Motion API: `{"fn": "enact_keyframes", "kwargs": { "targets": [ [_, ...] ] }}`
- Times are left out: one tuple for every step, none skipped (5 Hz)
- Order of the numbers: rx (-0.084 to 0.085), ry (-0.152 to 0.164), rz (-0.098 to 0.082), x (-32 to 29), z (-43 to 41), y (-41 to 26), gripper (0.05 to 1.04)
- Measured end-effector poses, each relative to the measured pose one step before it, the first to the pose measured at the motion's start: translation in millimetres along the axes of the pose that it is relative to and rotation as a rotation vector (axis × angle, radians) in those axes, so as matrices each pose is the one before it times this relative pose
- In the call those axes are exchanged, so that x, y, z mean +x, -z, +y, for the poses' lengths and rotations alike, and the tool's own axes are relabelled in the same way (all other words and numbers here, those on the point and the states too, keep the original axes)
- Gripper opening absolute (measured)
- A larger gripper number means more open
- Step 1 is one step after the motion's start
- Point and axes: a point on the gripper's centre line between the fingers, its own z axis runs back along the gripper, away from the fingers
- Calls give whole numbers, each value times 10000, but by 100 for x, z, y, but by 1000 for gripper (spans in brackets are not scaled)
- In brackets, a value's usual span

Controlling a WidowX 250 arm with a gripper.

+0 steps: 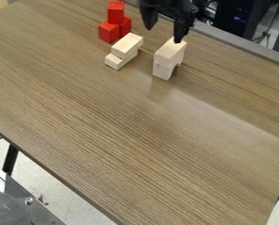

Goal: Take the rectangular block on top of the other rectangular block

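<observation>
The black gripper (164,27) hangs at the top edge, its two fingers spread apart with nothing between them. One finger is above and right of the left wooden stack; the other overlaps the far end of the right stack in the view, and contact cannot be told. In the left stack, a pale rectangular block (128,44) lies on top of another rectangular block (114,61), whose near end sticks out below. To the right, a pale block (169,52) rests on a lower arch-like block (162,70).
Red blocks (109,32) stand just behind the left wooden stack, one raised on top of the others. The brown table (135,140) extends toward the camera. Its far edge runs behind the blocks, with dark equipment (238,17) beyond it.
</observation>
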Motion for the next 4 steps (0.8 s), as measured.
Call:
{"fn": "enact_keyframes", "kwargs": {
  "targets": [
    [-5,143,-1,-163,21,166,998],
    [-307,60,54,-433,-540,348,998],
    [-48,75,37,-274,-103,217,997],
    [78,39,-109,173,123,-1,998]
  ]
}}
